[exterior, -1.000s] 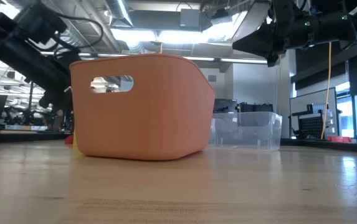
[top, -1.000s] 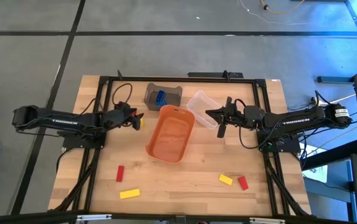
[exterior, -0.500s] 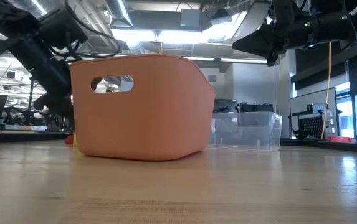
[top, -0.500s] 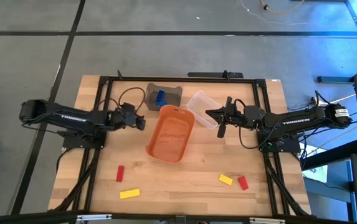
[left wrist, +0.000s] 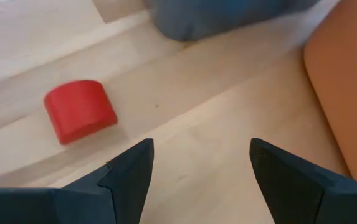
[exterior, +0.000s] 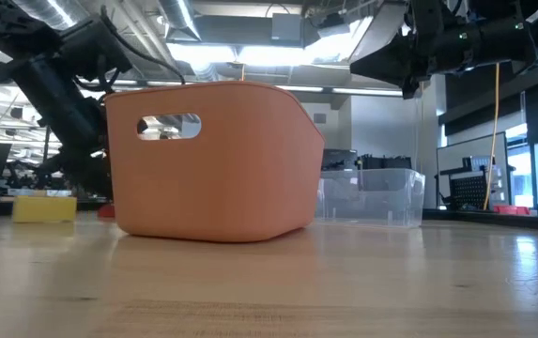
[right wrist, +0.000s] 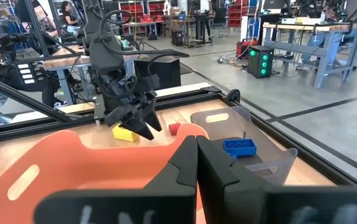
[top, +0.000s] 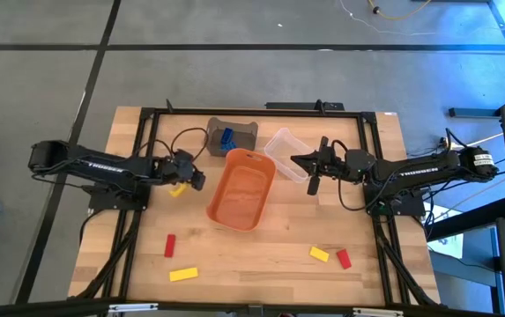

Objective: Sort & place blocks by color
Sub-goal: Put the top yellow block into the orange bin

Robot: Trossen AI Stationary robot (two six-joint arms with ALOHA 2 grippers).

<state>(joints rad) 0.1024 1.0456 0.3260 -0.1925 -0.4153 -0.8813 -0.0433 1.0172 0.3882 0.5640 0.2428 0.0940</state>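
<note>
yellow block lengthwise across the low view, beside open, empty left claw

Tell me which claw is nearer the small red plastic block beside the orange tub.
Left. The left claw hovers right by the small red plastic block, open. The right claw is across the orange tub, by the clear bin.

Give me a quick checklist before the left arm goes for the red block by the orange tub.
1. Left claw open: ok.
2. Left claw empty: ok.
3. Red block seen ahead in the left wrist view: ok.
4. Red block centred between the fingers: not ok, it sits off to one side.
5. Yellow block beside the claw, out of the way: cannot tell.
6. Right claw parked over the clear bin: ok.
</note>
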